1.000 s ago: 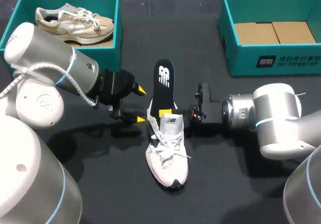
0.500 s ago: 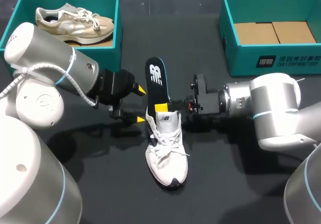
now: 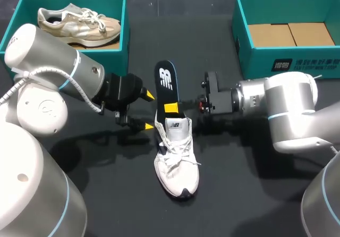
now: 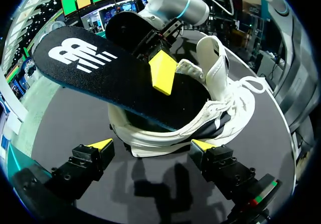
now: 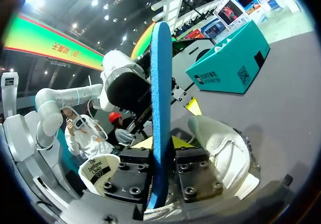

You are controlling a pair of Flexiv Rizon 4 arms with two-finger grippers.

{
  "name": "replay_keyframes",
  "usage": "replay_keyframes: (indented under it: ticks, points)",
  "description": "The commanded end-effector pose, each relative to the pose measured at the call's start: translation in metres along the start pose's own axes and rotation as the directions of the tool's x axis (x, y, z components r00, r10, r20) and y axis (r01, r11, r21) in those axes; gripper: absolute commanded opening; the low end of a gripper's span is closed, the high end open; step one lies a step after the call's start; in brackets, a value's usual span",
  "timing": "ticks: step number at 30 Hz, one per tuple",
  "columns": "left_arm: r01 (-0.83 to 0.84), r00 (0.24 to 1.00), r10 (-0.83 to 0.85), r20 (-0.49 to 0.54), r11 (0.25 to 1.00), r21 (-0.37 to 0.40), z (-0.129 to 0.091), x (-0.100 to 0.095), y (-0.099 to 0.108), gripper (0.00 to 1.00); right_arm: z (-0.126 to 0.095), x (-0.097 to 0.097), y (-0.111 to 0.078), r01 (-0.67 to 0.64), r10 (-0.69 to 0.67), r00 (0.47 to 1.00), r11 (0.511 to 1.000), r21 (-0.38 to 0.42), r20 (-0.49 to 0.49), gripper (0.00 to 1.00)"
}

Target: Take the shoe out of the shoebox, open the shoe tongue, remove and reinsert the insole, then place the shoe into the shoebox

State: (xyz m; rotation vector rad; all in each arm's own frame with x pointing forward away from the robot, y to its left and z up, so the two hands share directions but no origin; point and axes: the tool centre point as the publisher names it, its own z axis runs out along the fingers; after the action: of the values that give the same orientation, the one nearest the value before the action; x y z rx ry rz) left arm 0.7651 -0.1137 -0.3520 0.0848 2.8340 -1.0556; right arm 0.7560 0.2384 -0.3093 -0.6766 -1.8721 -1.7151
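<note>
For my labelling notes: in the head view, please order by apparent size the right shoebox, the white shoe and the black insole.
Largest: right shoebox.
Then white shoe.
Smallest: black insole, though its lower end is hidden inside the shoe.

The insole (image 3: 166, 88) has its lower end hidden inside the shoe (image 3: 178, 165).

Two shoes, a white shoe (image 3: 176, 157) on the bench (image 3: 255, 194) and a beige shoe (image 3: 79, 22) boxed, two teal boxes, left box (image 3: 114, 53) and right box (image 3: 297, 64), one insole (image 3: 167, 85), two pincers, left pincer (image 3: 149, 110) and right pincer (image 3: 173, 108).
</note>
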Motion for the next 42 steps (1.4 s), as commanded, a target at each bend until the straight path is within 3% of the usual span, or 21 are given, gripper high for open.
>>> replay_keyframes:
  ticks: [1,17,21,24,34,42]
  points:
    - [-0.001,1.000,0.001,0.000,1.000,0.000,0.000,0.000,0.000,1.00,0.001,-0.008,0.001,-0.005,0.005,1.000,1.000,0.007,-0.020,0.00]
    - [-0.001,1.000,0.001,0.000,1.000,0.000,0.000,0.000,0.000,1.00,-0.007,-0.002,-0.041,-0.103,0.103,0.995,0.995,-0.013,0.006,0.00]
    - [-0.001,1.000,0.001,0.000,1.000,0.000,0.000,0.000,0.000,1.00,-0.005,0.007,-0.031,-0.064,0.064,0.998,0.998,-0.013,0.009,0.04]
    - [-0.001,1.000,0.001,0.000,1.000,0.000,0.000,0.000,0.000,1.00,-0.003,0.012,-0.022,-0.032,0.032,0.999,0.999,0.000,0.009,0.28]
    - [-0.001,1.000,0.001,0.000,1.000,0.000,0.000,0.000,0.000,1.00,0.006,0.021,-0.002,0.027,-0.028,0.999,0.999,0.045,0.025,0.27]
    - [-0.001,1.000,0.001,0.000,1.000,0.000,0.000,0.000,0.000,1.00,0.006,0.012,0.017,0.028,-0.029,0.999,0.998,0.060,0.016,0.22]
